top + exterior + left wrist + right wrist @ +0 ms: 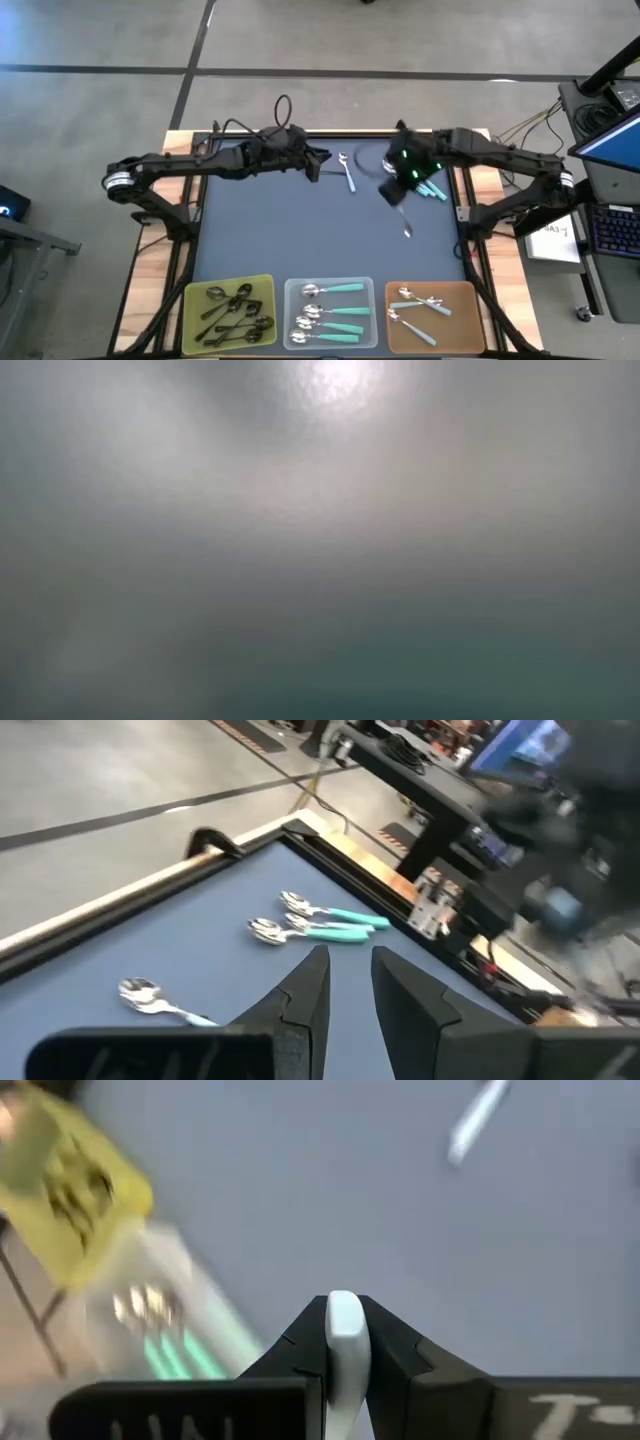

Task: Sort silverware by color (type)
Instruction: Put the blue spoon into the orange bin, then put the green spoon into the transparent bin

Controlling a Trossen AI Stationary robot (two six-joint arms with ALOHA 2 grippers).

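Right wrist view: right tool point(343, 1342) clamps a light-blue spoon handle point(345, 1330); left tool point(348, 982) hangs slightly apart.

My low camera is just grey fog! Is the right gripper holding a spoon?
Observer: Yes. The right gripper is shut on a pale-handled spoon.
Operator: Where should it go?
Observer: Probably the brown tray, which already holds similar pale-handled spoons.
Operator: What's the left gripper doing?
Observer: The left gripper is open and empty, above the mat, with three teal spoons lying ahead of it.
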